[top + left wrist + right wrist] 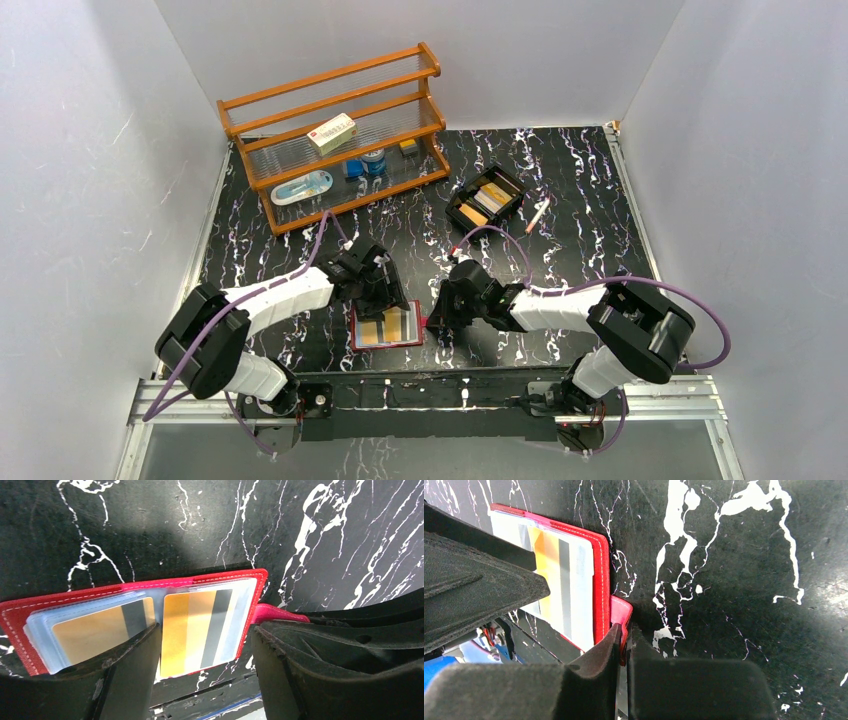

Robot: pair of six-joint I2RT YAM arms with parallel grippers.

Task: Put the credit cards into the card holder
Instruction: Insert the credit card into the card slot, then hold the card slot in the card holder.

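Left arm angled inward, left claw (205, 630) wide over open card holder (387, 328), long axis left-right, right arm low, right claw (622, 640) pinching its right-pointing tab (620, 611)

Your card holder (210, 577) is red, leather-look, stitched in white. Its clear plastic sleeves (242, 605) shine over smooth, glossy credit cards (190, 630). The table (350, 540) is matt black, marble-patterned, and the left gripper (207, 627) has fingers (125, 680) of rough, matt black.
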